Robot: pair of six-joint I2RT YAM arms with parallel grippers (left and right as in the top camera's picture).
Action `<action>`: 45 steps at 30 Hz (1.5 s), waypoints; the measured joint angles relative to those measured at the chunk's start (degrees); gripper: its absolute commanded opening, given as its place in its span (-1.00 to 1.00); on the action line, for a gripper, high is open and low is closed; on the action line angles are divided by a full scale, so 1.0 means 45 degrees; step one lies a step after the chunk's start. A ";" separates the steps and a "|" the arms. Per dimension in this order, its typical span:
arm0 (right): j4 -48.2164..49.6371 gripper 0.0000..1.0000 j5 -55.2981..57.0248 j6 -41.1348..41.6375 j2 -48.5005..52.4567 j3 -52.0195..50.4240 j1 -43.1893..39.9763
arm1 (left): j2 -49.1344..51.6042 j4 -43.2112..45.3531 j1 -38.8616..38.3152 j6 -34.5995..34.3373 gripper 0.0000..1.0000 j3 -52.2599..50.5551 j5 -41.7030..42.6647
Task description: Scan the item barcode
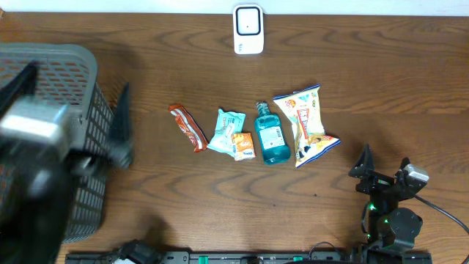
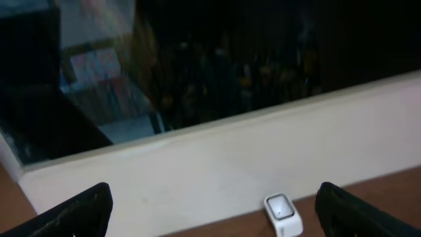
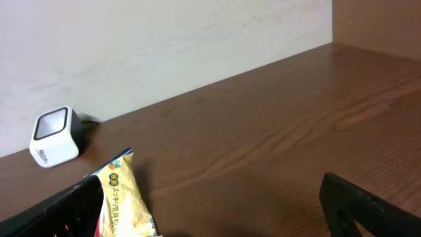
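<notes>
Currently both grippers are spread wide and neither one holds anything. The white scanner (image 1: pixel 248 29) stands at the far edge of the table (image 1: pixel 381 81), close to the pale wall (image 3: pixel 164 39).

On the robot's side of the scanner, five items lie in one row:
- a red snack bar (image 1: pixel 187 127), the leftmost
- a pale green packet (image 1: pixel 224 128)
- a small orange box (image 1: pixel 243 145), against the packet
- a blue bottle (image 1: pixel 270 135), almost straight below the scanner
- a yellow chips bag (image 1: pixel 308 125), to the right

The right gripper (image 3: pixel 212 191) rests well apart from the scanner, nearer to the robot than the chips bag and to its right. The left gripper (image 2: pixel 214 191) is raised over a grey basket (image 1: pixel 88 81) far to the left of the scanner. It looks blurred from overhead, and its own camera sees the scanner low between its fingers.
</notes>
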 measured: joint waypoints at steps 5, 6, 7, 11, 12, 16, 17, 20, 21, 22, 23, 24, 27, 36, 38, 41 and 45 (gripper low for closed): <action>-0.0005 0.99 0.0000 0.0000 0.0005 0.0000 0.0000 | -0.1205 -0.0010 0.1345 -0.0049 0.96 -0.1044 0.2001; -0.0005 0.98 0.0000 0.0005 0.0005 0.0000 0.0000 | -0.1428 -0.0010 0.1685 -0.0049 0.96 -0.1292 0.2477; -0.0005 0.99 0.0000 0.0000 0.0005 0.0000 0.0000 | -0.1705 -0.0005 0.2074 -0.0049 0.96 -0.1559 0.3050; -0.0005 0.99 0.0000 0.0000 0.0005 0.0000 0.0000 | -0.2890 0.0000 0.3492 -0.0049 0.96 -0.2288 0.5372; 0.0000 0.98 0.0000 0.0000 0.0005 0.0000 0.0000 | -0.3133 -0.0015 0.3701 -0.0049 0.95 -0.2365 0.5770; 0.0000 0.99 0.0000 0.0000 0.0000 0.0000 0.0000 | -0.4488 0.0005 0.4143 -0.0053 0.95 -0.2637 0.7431; -0.0005 0.99 0.0000 0.0000 0.0005 0.0000 0.0000 | -0.4847 0.0005 0.4197 -0.0049 0.96 -0.2667 0.7815; -0.0005 0.99 0.0000 0.0000 0.0005 0.0000 0.0000 | -0.5741 0.0466 0.4269 -0.0053 0.96 -0.2696 0.8728; 0.0000 0.99 -0.0005 0.0000 0.0005 0.0000 0.0000 | -0.5965 0.0835 0.4279 -0.0053 0.96 -0.2701 0.8913; -0.0005 0.99 0.0000 0.0000 0.0005 0.0000 0.0000 | -0.6169 0.1287 0.4279 -0.0058 0.95 -0.2691 0.9088; 0.0000 0.98 0.0000 0.0000 0.0005 0.0000 0.0000 | -0.6363 0.1807 0.4279 -0.0044 0.96 -0.2681 0.9277; -0.0005 0.98 0.0000 0.0000 0.0005 0.0000 0.0000 | -0.6479 0.2103 0.4279 -0.0053 0.96 -0.2652 0.9360; -0.0005 0.99 0.0000 0.0000 0.0005 0.0000 0.0000 | -0.6722 0.2317 0.4279 -0.0049 0.95 -0.2472 0.9636; -0.0005 0.98 0.0000 0.0000 0.0005 0.0000 0.0000 | -0.6727 0.2108 0.4566 -0.0049 0.95 -0.2497 0.9738; 0.0000 0.99 0.0000 0.0000 0.0005 0.0000 0.0000 | -0.6747 0.2118 0.4823 -0.0049 0.96 -0.2608 0.9738; -0.0005 0.98 0.0000 0.0005 0.0005 0.0000 0.0000 | -0.7140 0.2361 0.5338 -0.0049 0.96 -0.3172 0.9734; 0.0000 0.99 0.0000 0.0000 0.0005 0.0000 0.0000 | -0.8602 0.2671 0.6018 -0.0049 0.96 -0.4167 0.9743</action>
